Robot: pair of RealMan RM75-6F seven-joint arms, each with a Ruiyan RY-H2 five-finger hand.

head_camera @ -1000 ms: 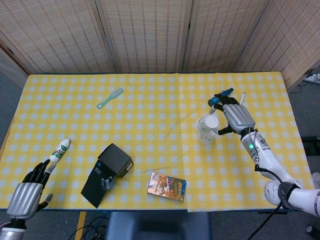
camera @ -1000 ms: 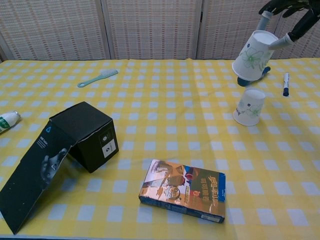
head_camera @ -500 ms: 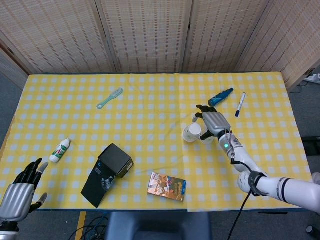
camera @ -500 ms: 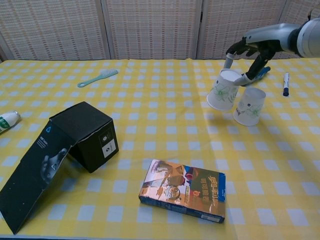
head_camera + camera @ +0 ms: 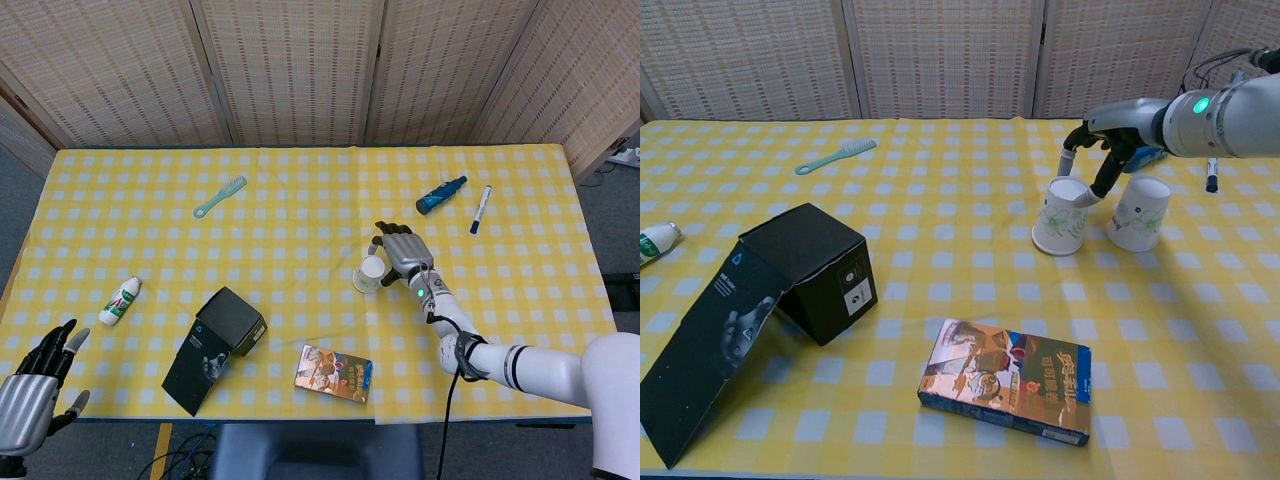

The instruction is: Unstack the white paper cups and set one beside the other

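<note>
Two white paper cups with a green flower print are apart. In the chest view one cup [image 5: 1138,212] stands alone on the yellow checked cloth. The other cup [image 5: 1060,216] is just to its left, slightly tilted, its base at the cloth. My right hand [image 5: 1095,160] pinches this cup's rim from above. In the head view the right hand [image 5: 400,250] covers the standing cup, and the held cup [image 5: 368,274] shows at its left. My left hand [image 5: 35,385] hangs at the table's near left corner, fingers apart, holding nothing.
A black box [image 5: 805,270] with its flap out lies at the front left, and a colourful flat packet [image 5: 1005,380] at the front middle. A teal brush [image 5: 220,197], a small white bottle [image 5: 118,302], a blue tube [image 5: 441,194] and a marker [image 5: 479,209] lie further off.
My right hand has carried the lifted cup down and to the left, to the cloth beside the other cup. My left hand has risen a little.
</note>
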